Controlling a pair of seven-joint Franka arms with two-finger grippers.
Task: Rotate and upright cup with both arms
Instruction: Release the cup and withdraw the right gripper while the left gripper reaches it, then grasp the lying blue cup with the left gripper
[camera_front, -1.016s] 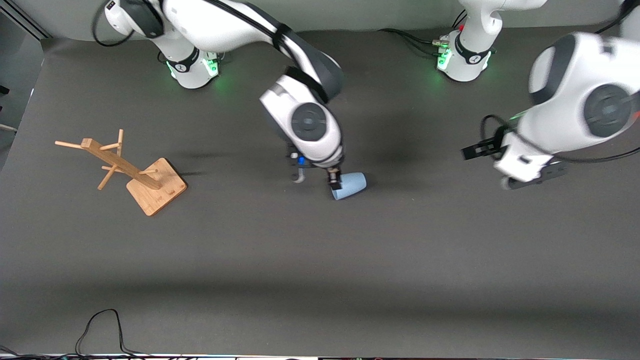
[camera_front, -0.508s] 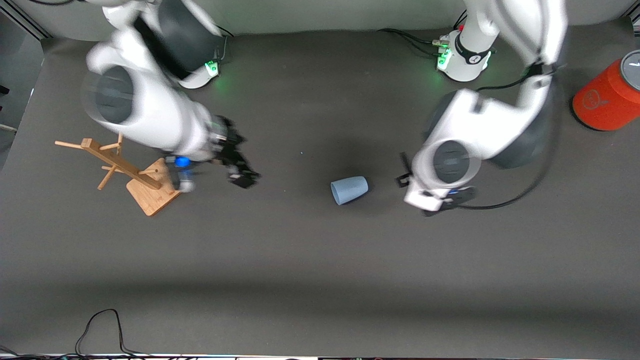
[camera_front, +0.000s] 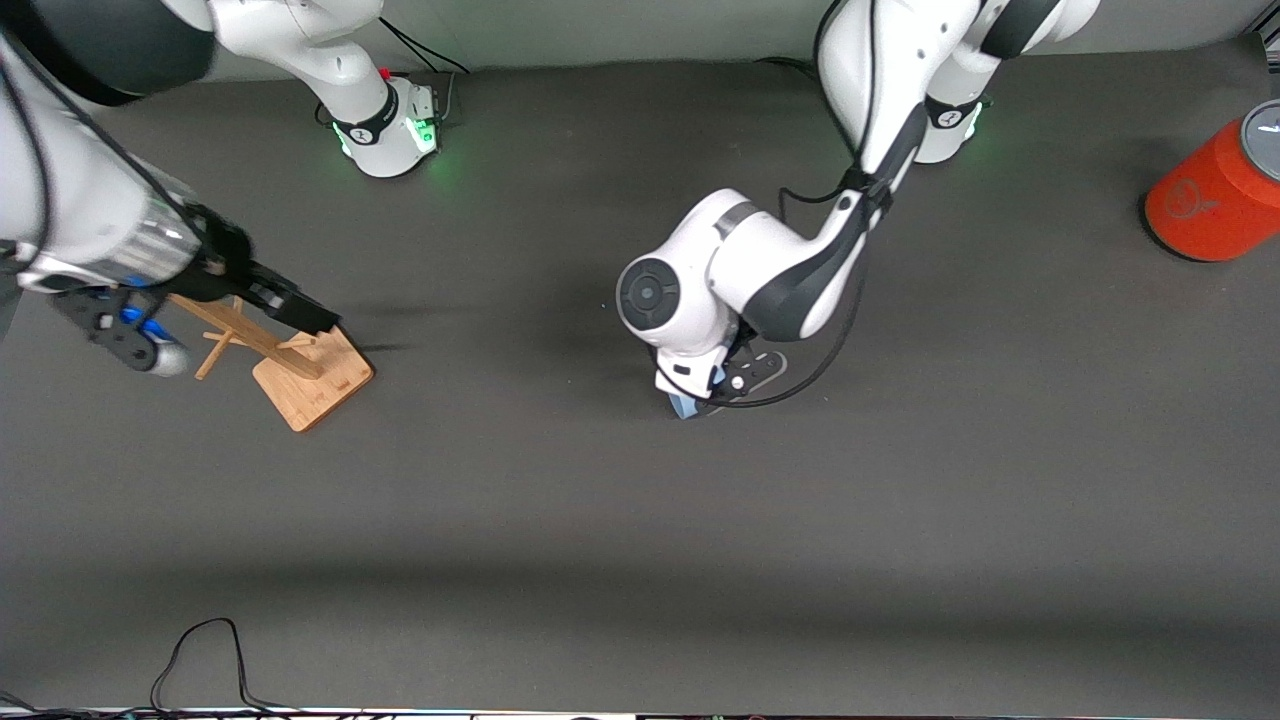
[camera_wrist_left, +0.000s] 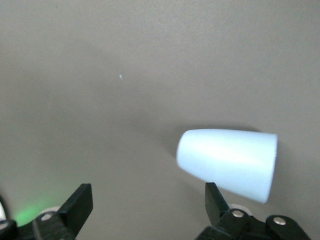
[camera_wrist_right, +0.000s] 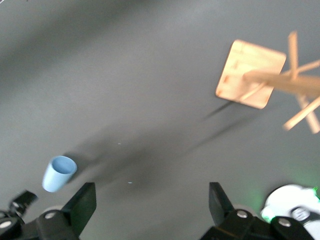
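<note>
now, cup lying on its side mid-table, left gripper low just over it, fingers spread wide, right gripper fingers parted, high over table, orange cylinder near left arm's base

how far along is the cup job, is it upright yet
Not yet. The cup lies on its side on the table. The left gripper hangs open over it, nothing grasped. The right gripper moves open high above the table. Grasping, rotating and standing it up remain.
</note>
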